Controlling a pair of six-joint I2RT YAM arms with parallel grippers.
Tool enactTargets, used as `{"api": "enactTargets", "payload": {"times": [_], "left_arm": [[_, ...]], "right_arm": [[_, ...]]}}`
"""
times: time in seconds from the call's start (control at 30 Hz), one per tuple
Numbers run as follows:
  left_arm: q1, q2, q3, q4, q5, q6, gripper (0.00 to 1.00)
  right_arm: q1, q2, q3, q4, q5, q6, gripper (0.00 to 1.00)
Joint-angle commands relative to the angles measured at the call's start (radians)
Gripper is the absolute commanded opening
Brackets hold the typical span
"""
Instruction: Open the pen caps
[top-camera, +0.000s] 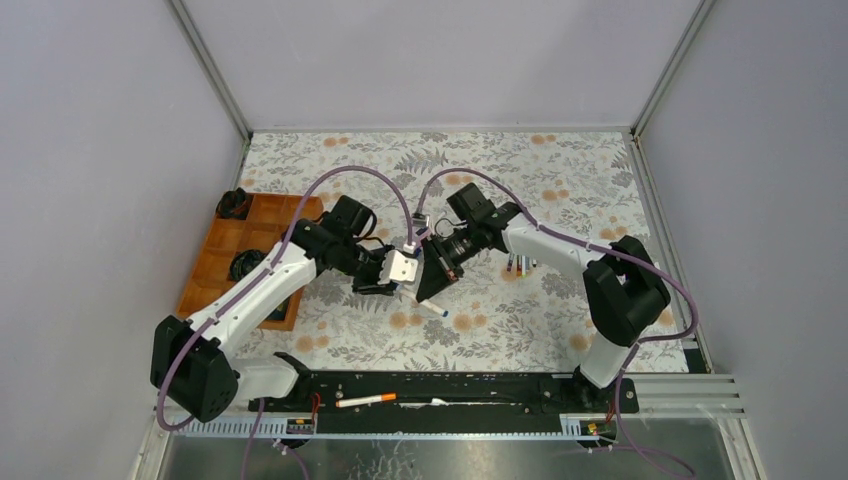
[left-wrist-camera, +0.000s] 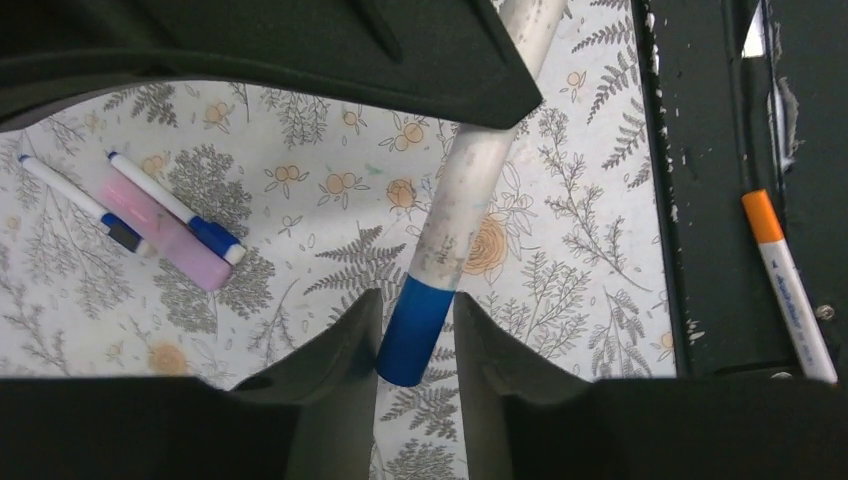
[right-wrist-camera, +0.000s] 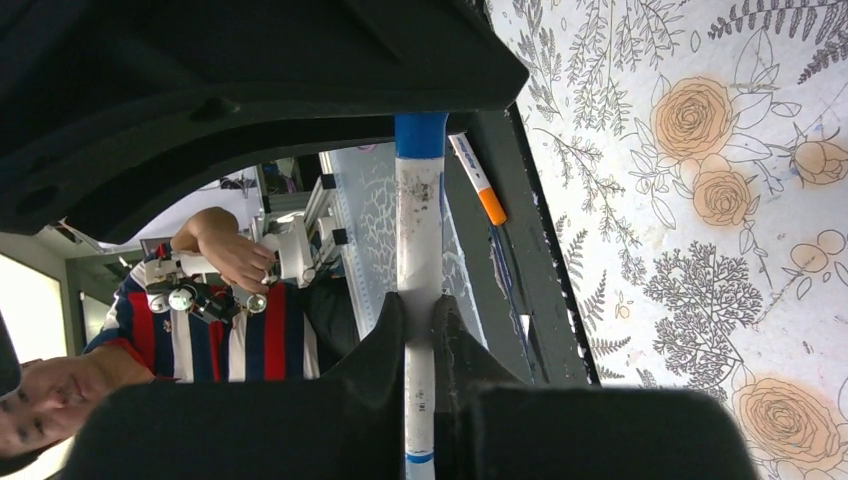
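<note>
The right end effector (right-wrist-camera: 420, 322), closed tight, is holding the slim white-barrelled marker pen (right-wrist-camera: 420, 225) above the floral table (left-wrist-camera: 300, 150) while the left end effector (left-wrist-camera: 413, 318), part-open, is flanking its blue plastic cap (left-wrist-camera: 412, 335), grip indiscernible, cap not yet off.

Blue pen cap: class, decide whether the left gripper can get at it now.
Probably yes: the right gripper clamps the white barrel, so the blue cap juts free, between the fingers of the left gripper, nothing blocking.
</note>
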Motion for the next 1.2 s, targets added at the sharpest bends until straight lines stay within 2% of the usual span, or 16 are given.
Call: {"api": "enactTargets", "payload": {"times": [0.0, 0.03, 0.1, 0.2, 0.33, 0.4, 0.43, 0.57, 0.6, 0.83, 1.03, 1.17], "left_arm": [[-0.013, 0.012, -0.02, -0.023, -0.03, 0.038, 0.3], [-0.015, 0.013, -0.019, -0.023, -0.032, 0.038, 0.25], [-0.023, 0.013, -0.016, -0.023, -0.032, 0.034, 0.01], [-0.029, 0.013, -0.007, -0.023, -0.031, 0.027, 0.0], [-0.034, 0.009, -0.007, -0.023, -0.037, 0.026, 0.0], [-0.036, 0.008, -0.01, -0.023, -0.047, 0.028, 0.0], [-0.037, 0.007, -0.012, -0.03, -0.051, 0.034, 0.0], [-0.038, 0.007, -0.019, -0.046, -0.095, 0.061, 0.0], [-0.038, 0.008, -0.022, -0.048, -0.112, 0.071, 0.0], [-0.004, 0.016, -0.032, -0.055, -0.264, 0.138, 0.0], [0.159, 0.059, -0.007, -0.058, -0.321, 0.239, 0.0], [0.233, 0.066, -0.021, -0.016, -0.344, 0.292, 0.0]], "right_arm": [[0.007, 0.023, 0.043, -0.024, -0.039, -0.005, 0.0], [0.009, 0.027, 0.041, -0.02, -0.037, -0.002, 0.04], [0.018, 0.036, 0.031, 0.0, -0.024, 0.014, 0.18], [0.045, 0.057, 0.021, 0.031, -0.017, 0.034, 0.36], [0.074, 0.092, 0.016, 0.081, -0.035, 0.071, 0.39], [0.079, 0.105, 0.019, 0.107, -0.039, 0.091, 0.38], [0.079, 0.108, 0.021, 0.114, -0.037, 0.097, 0.34], [0.077, 0.092, 0.025, 0.102, 0.003, 0.095, 0.03], [0.075, 0.088, 0.024, 0.083, 0.023, 0.086, 0.0], [0.041, -0.003, -0.055, -0.046, 0.176, 0.018, 0.0], [-0.027, -0.123, -0.178, -0.052, 0.215, 0.014, 0.0], [-0.067, -0.156, -0.19, -0.085, 0.243, -0.003, 0.0]]}}
